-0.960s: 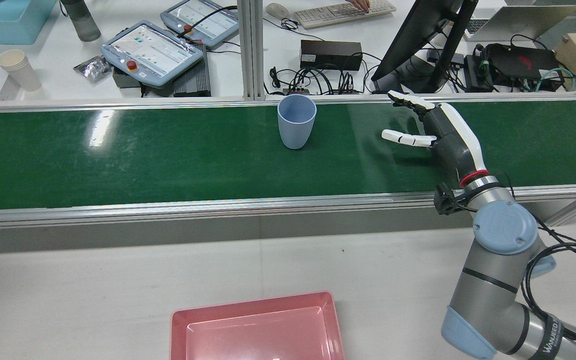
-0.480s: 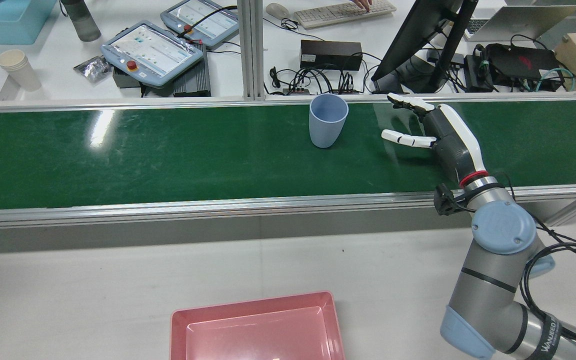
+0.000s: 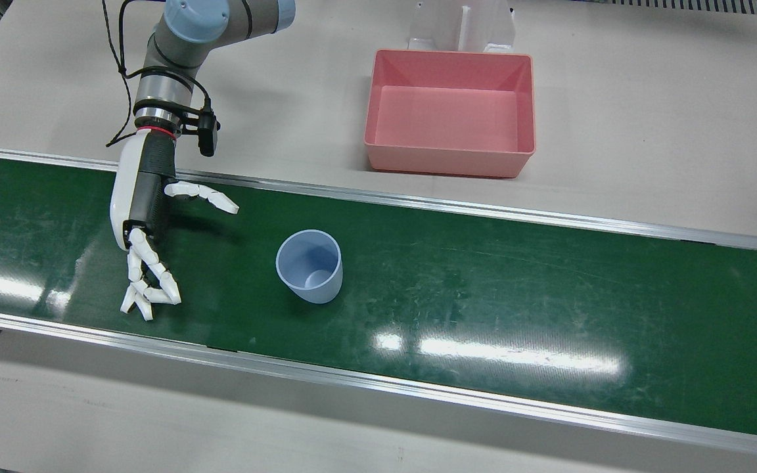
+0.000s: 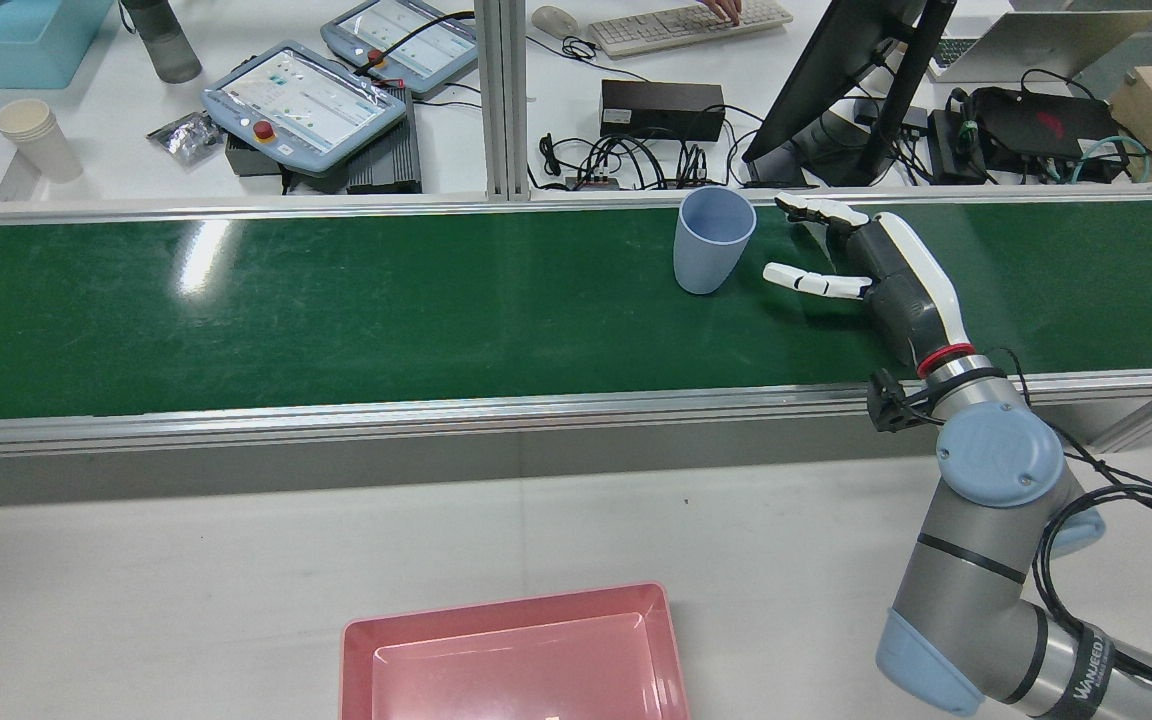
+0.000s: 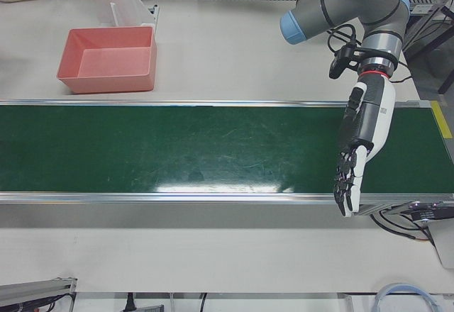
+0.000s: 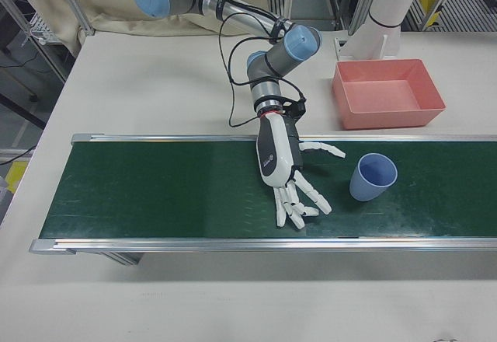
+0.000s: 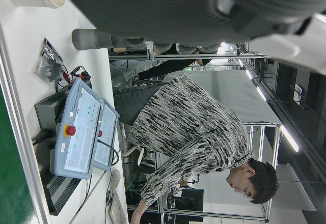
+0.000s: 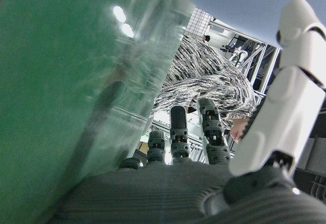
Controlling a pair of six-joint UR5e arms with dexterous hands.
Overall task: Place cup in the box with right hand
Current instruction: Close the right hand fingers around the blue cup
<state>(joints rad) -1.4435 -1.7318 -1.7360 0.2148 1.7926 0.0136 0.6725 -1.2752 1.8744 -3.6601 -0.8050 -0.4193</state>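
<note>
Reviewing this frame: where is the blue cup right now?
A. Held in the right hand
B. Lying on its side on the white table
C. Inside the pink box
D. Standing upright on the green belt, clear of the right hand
D. The blue cup stands upright on the green belt, with a gap to the open right hand; the pink box holds nothing.

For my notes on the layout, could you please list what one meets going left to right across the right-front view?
Right hand → blue cup on the green belt → pink box, set farther back on the table.
</note>
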